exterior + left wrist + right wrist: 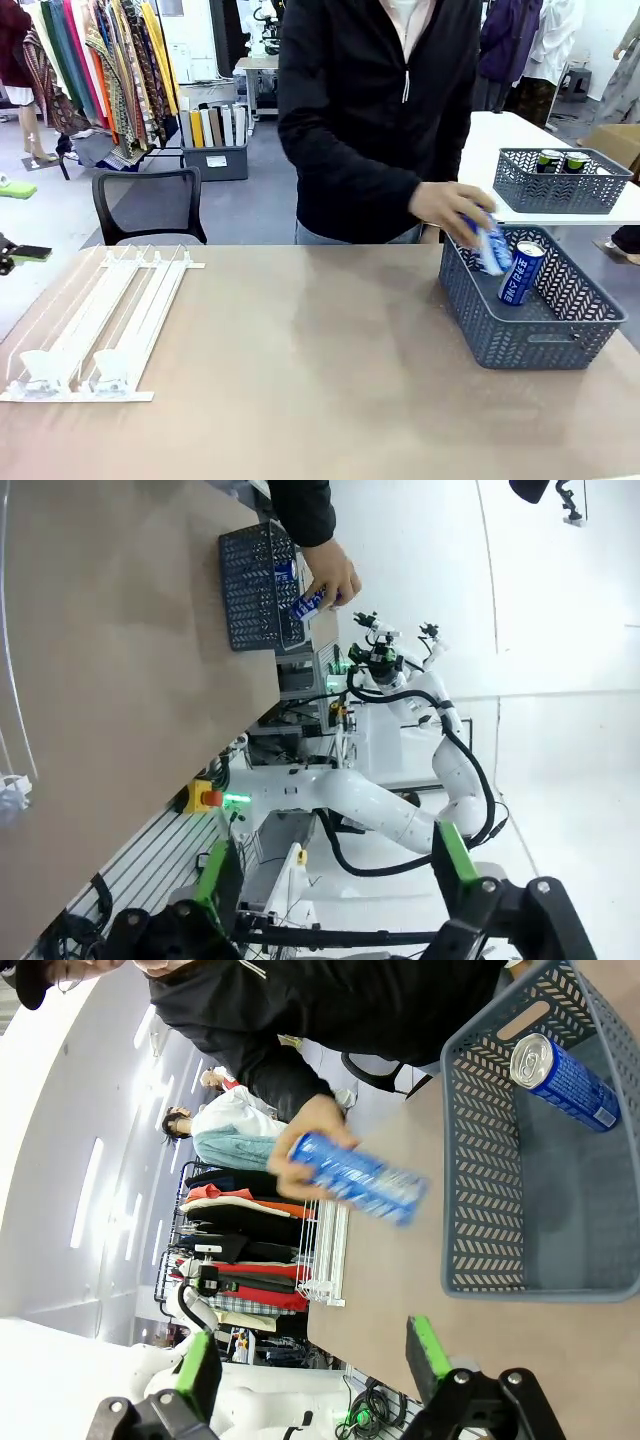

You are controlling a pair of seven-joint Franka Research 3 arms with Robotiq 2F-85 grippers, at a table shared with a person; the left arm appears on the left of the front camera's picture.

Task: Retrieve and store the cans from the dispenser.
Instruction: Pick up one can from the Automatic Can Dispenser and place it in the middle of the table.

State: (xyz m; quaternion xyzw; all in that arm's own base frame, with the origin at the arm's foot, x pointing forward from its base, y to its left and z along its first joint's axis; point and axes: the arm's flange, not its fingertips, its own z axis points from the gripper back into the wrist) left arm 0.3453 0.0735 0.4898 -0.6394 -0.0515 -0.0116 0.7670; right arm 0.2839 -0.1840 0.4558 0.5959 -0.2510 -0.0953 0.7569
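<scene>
Two blue cans at the basket (530, 340): one can (522, 272) leans inside, another can (490, 245) goes in by a person's hand (448, 208); the dispenser (100, 325) lies empty across the bench (300, 380), both tools (335, 905) (310, 1365) wide, holding nothing

Blue can in the basket (522, 272): white print runs down its side in the front view, in characters too small and soft to read.
Blue can in the person's hand (357, 1178): white marks on blue, smeared by motion blur; not legible. It is held ahead of the right claw (310, 1372), above its green fingers.
Same two cans, left wrist view: far beyond the left claw (330, 875), too small for any print to be made out.
Dark cans in the far basket (560, 160): green and pale patches, no letters that can be made out.
Readable text, brands, numbers, signs: none anywhere.
</scene>
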